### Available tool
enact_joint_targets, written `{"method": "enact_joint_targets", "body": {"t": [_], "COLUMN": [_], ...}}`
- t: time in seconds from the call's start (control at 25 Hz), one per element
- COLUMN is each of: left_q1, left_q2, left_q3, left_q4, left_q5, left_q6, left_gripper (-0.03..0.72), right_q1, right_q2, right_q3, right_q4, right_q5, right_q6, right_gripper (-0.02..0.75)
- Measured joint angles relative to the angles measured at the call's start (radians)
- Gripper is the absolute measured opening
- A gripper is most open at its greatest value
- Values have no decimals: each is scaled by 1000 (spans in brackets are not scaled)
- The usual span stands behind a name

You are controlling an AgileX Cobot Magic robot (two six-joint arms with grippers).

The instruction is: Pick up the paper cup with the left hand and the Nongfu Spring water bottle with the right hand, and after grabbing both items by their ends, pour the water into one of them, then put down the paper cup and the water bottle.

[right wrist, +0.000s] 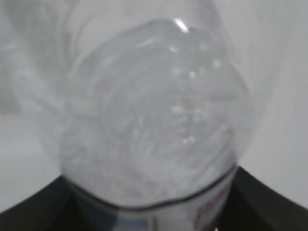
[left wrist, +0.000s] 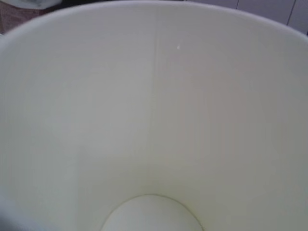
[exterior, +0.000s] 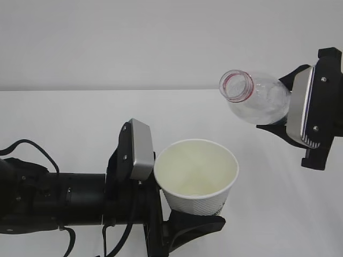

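My left gripper (exterior: 179,211) is shut on the paper cup (exterior: 197,176), holding it upright low in the exterior view, with one black finger (exterior: 198,224) across the near side of its lower part. In the left wrist view the cup's cream inside (left wrist: 154,110) fills the frame and hides the fingers. My right gripper (exterior: 293,110) is shut on the Nongfu Spring water bottle (exterior: 262,99). The bottle is tilted, and its open red-ringed mouth (exterior: 236,85) hangs above the cup's right rim. No stream of water shows between them. In the right wrist view the bottle's clear shoulder (right wrist: 154,115) sits between the black fingers (right wrist: 272,204).
A white table (exterior: 64,123) runs back to a plain white wall (exterior: 107,43). The left arm's black body and cables (exterior: 32,182) take up the lower left corner.
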Motion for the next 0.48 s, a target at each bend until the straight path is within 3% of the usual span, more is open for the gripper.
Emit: {"method": "enact_joint_targets", "body": {"t": [0.48], "left_q1": [0], "left_q2": [0], "left_q3": [0], "left_q4": [34], "left_q5": [25], "left_q6": [8], "left_gripper": [591], "right_q1": [0], "right_q2": [6], "right_q3": [-35], "right_q4": [-2], "right_q5": [0], "right_q6": [-35], "right_gripper": [486]}}
